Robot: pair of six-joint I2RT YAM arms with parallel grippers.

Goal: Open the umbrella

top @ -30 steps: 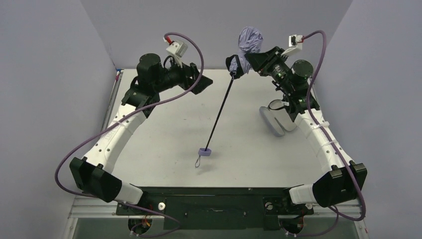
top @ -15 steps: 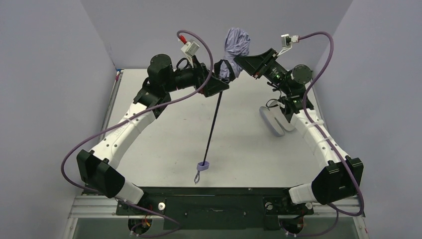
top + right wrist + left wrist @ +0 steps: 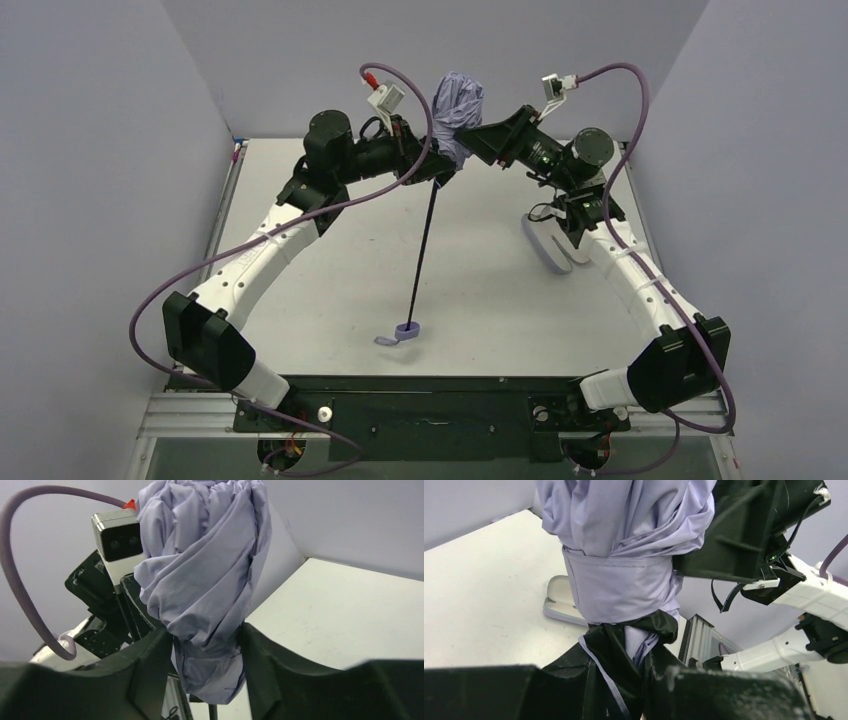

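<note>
The umbrella is held up over the far middle of the table, folded, its lavender canopy (image 3: pixel 458 100) bundled and strapped (image 3: pixel 619 587). Its thin black shaft (image 3: pixel 424 250) slants down to the small lavender handle (image 3: pixel 407 330), whose loop hangs in the air. My left gripper (image 3: pixel 438 170) (image 3: pixel 634 680) is shut on the umbrella's black fabric just below the strap. My right gripper (image 3: pixel 470 135) (image 3: pixel 207 645) comes from the right and has the canopy (image 3: pixel 205 575) between its fingers (image 3: pixel 265 665), which touch the cloth on both sides.
A pale lavender hard case lies on the white table (image 3: pixel 330 260) under the right forearm. Grey walls stand at the left, back and right. The arm bases and a black rail run along the near edge.
My left gripper swung right and closed on the umbrella below the canopy. The right arm carried the canopy leftward to meet it. The handle's loop now swings out to the left in the air.
</note>
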